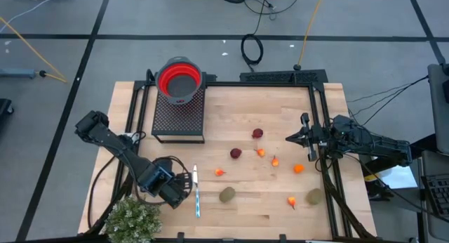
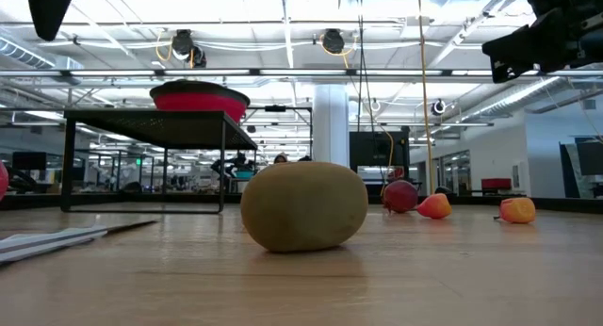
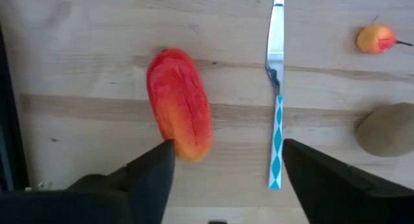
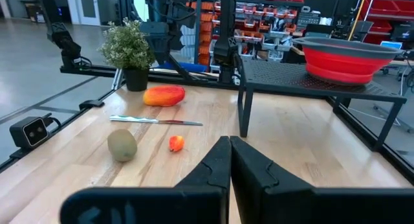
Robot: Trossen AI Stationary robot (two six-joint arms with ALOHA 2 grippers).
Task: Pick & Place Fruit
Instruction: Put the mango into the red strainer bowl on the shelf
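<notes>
High view first: the left gripper [image 1: 184, 188] hangs well above the near-left part of the light wooden table [image 1: 238, 109], just beside the slim silver-and-teal knife [image 1: 197, 192] and close to the bushy green plant [image 1: 132, 221]. From its wrist camera the dark fingers [image 3: 150, 175] stand wide apart, released, with the elongated red-orange fruit [image 3: 180, 112] lying flat on the wood; one end of it below one finger's tip, nothing gripping it.

Over at the right edge, the right gripper [image 1: 292, 138] hovers with its fingers [image 4: 220, 167] pressed together, clenched on nothing.

The rest of the fruit is scattered across the middle. One brown-green kiwi-like oval [image 1: 226, 194] lies just right of the knife, the other kiwi oval [image 1: 314, 196] near the right rail. Two dark red balls [image 1: 257, 133] sit further back, and several tiny orange bits [image 1: 298, 168] dot the space between them and the kiwis.

A red collapsible bowl [image 1: 179, 79] rests on a black perforated metal stand [image 1: 179, 116] at the back left.
</notes>
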